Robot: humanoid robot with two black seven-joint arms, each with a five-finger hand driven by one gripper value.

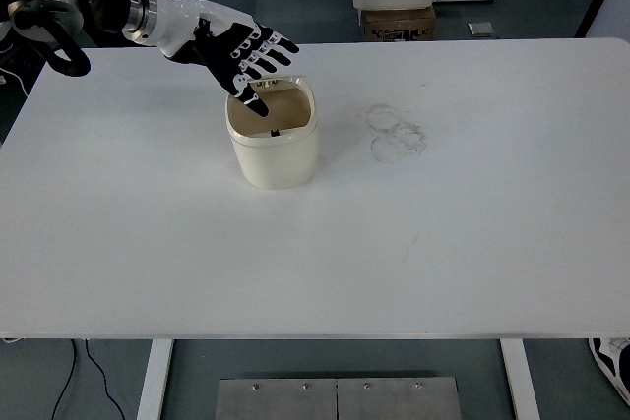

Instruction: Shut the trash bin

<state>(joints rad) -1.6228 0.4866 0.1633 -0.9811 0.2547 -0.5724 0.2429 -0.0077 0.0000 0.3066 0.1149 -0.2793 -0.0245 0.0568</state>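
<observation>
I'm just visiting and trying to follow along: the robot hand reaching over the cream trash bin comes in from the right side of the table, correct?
Not quite. The head view shows the robot hand entering from the left side, fingers spread over the cream trash bin, whose lid is not fully shut.

From my seat the feed looks bright and even, lit from overhead. The white table point(443, 243) is close to washed out but shows no hard glare. Shadows are soft: a faint one lies beside the bin point(275, 140) on its near right. The left hand point(241, 51) is slightly smeared at the fingers. The centre is sharp; the dim floor beyond the far edge is darker and less distinct.
</observation>
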